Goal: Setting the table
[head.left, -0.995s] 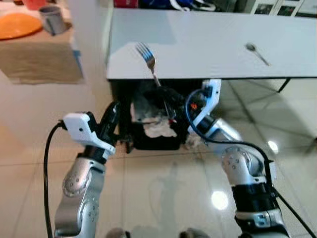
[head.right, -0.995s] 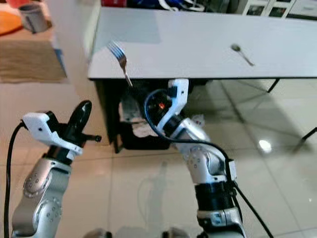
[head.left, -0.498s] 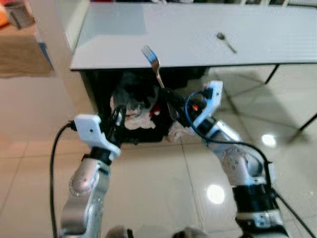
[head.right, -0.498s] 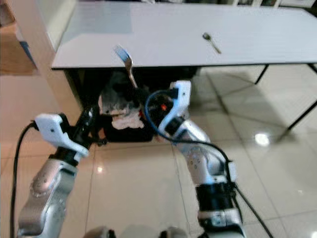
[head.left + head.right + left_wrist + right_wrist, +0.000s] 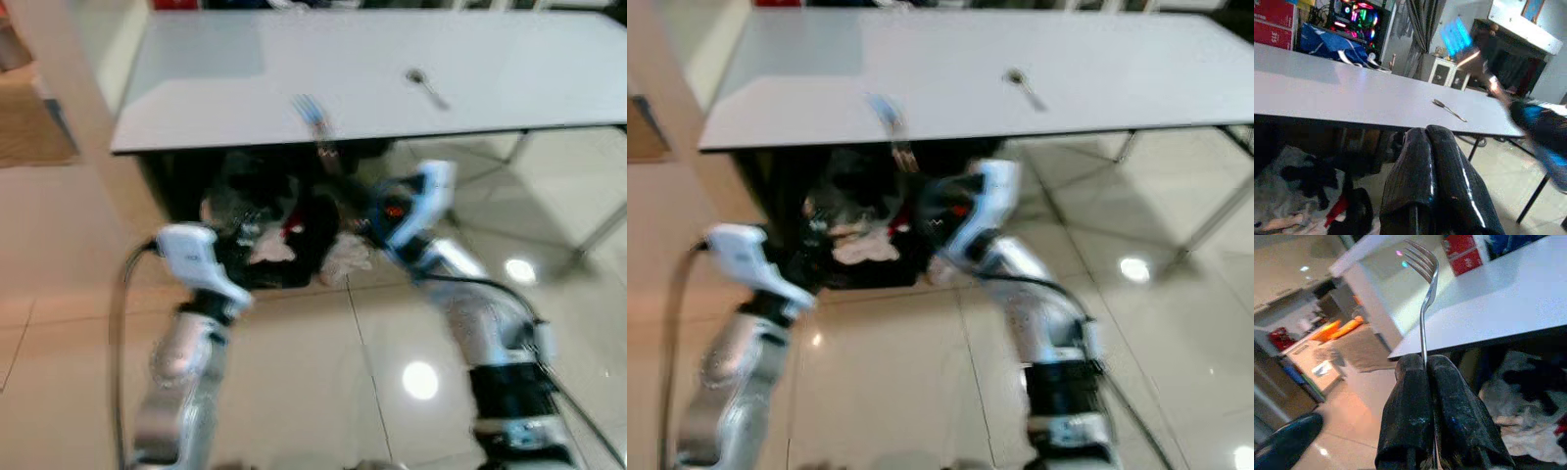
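Fork (image 5: 1422, 298) in right gripper (image 5: 1426, 363), spoon (image 5: 428, 87) on table (image 5: 549, 69)

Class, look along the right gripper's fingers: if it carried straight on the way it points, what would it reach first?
Probably the wall at the left of the white table. The right gripper, jaws shut on the level fork, points over the table edge toward that wall; depth is hard to judge.

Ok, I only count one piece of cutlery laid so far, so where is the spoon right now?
The spoon lies alone on the white table, toward its right half, beyond and right of the fork pinched about level in the right end effector.
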You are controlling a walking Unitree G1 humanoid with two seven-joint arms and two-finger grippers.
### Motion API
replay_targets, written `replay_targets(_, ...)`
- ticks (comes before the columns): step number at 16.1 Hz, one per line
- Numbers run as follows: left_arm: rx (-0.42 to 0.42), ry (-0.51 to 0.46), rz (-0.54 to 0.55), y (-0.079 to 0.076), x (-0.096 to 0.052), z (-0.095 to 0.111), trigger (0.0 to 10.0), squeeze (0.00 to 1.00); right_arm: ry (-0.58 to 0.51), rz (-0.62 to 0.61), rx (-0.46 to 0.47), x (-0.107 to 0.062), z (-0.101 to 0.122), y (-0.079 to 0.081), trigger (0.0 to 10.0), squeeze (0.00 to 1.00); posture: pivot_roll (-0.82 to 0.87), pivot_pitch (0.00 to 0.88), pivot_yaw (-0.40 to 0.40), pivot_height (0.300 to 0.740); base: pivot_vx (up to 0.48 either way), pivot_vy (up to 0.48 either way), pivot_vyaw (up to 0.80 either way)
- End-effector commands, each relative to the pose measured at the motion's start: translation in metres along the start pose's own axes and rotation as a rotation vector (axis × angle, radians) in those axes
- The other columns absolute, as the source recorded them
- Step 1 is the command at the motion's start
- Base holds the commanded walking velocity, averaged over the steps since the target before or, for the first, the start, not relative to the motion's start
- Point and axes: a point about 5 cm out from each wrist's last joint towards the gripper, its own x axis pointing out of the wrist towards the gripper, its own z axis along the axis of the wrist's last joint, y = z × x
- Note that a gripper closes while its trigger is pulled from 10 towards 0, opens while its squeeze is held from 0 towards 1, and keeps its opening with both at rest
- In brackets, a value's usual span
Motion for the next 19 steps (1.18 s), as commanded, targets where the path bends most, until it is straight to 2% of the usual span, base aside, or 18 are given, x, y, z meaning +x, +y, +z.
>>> replay_targets(1,0.031,-0.017,0.014,0.006,-0.002,0.005,10.0,0.0,-0.012,0.049,-0.007,0.009,0.001,0.012,10.0,0.0,-0.1,0.125,-0.037,0.74,0.48,0.0,0.0)
replay_targets(14,0.06,-0.027,0.002,0.006,0.003,0.01,10.0,0.0,-0.02,0.049,0.001,0.01,-0.001,0.015,10.0,0.0,-0.1,0.127,-0.024,0.74,0.477,0.0,0.0)
replay_targets(17,0.026,-0.021,0.062,0.013,0.003,0.01,10.0,0.0,-0.018,0.036,0.003,0.009,-0.004,0.014,10.0,0.0,-0.1,0.129,-0.018,0.74,0.121,0.0,0.0)
replay_targets(19,0.06,-0.014,0.057,0.015,0.003,0.011,10.0,0.0,-0.021,0.034,0.004,0.009,-0.004,0.014,10.0,0.0,-0.1,0.129,-0.016,0.74,0.0,-0.234,0.0)
